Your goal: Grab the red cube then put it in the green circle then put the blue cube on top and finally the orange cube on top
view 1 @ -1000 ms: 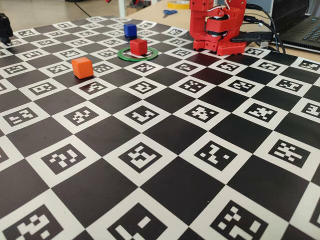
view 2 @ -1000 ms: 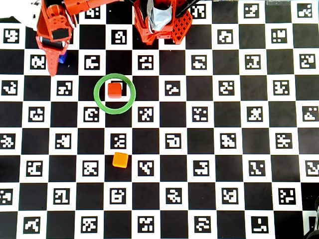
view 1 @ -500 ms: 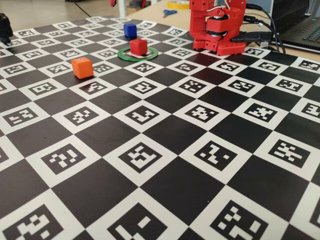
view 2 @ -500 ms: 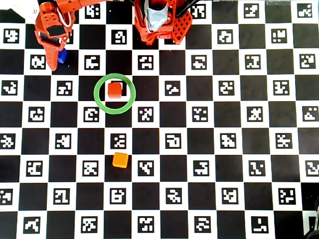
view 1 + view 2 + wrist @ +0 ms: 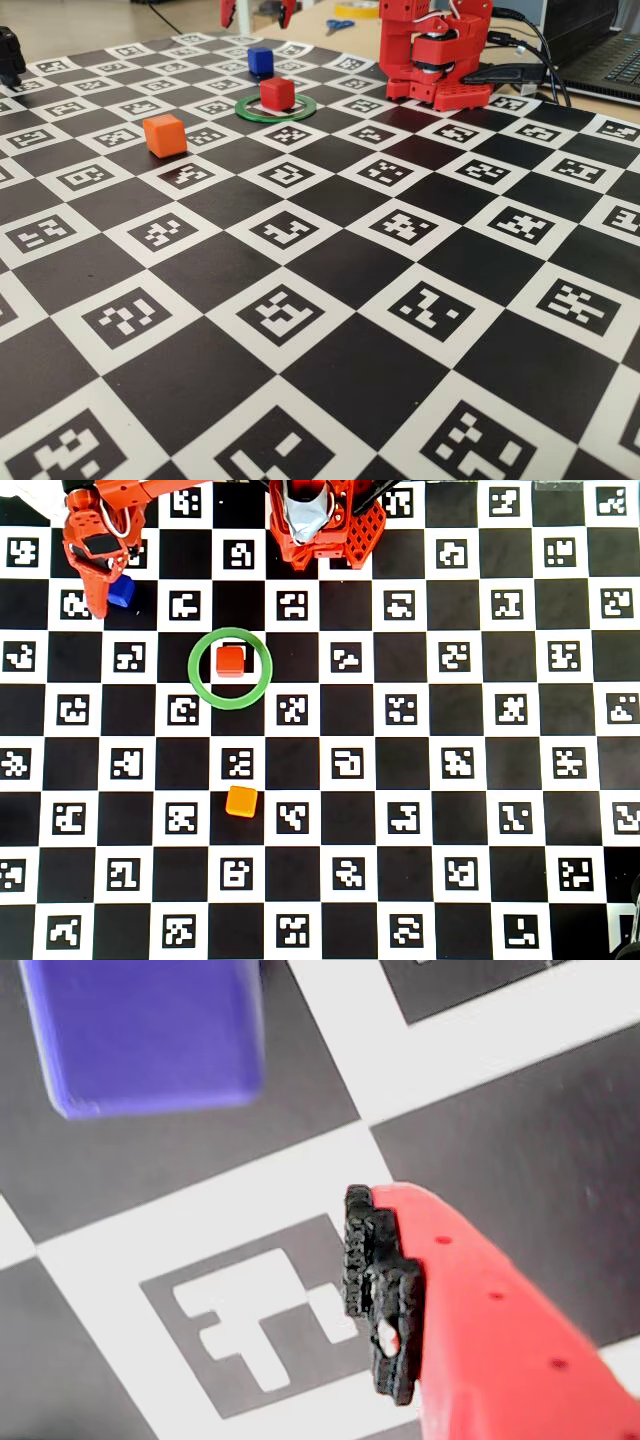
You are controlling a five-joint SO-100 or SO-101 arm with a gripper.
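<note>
Checkerboard mat [image 5: 400, 780]: flat, matte, black and white squares, each white square printed with a blocky black marker.

Red cube [image 5: 231, 661]: small, solid plastic, rounded edges; seated inside the green circle [image 5: 200, 689], slightly toward the upper part of the ring in the overhead view. Same seen in the fixed view: red cube [image 5: 277, 93] upright within the thin flat green ring [image 5: 300, 110], hollow centre showing black mat.

Blue cube [image 5: 121, 591]: dark blue, on the mat at upper left of the overhead view, well apart from the ring, just beside the gripper [image 5: 98, 608]. Blurred smooth violet-blue face at top left of the wrist view [image 5: 150, 1035]; standing free beyond the ring in the fixed view [image 5: 261, 61].

Orange cube [image 5: 240, 801]: bright, rounded, alone on the mat, well below the ring in the overhead view; nearest of the three in the fixed view [image 5: 164, 134].

Red printed arm base [image 5: 435, 55] at the far edge of the mat. One red finger with ridged black pad [image 5: 380, 1295] visible in the wrist view. Jaw spread: wide open.

Against half a second earlier: gripper shifted left and slightly up in the overhead view, more of the blue cube uncovered. Cubes and ring unmoved.
</note>
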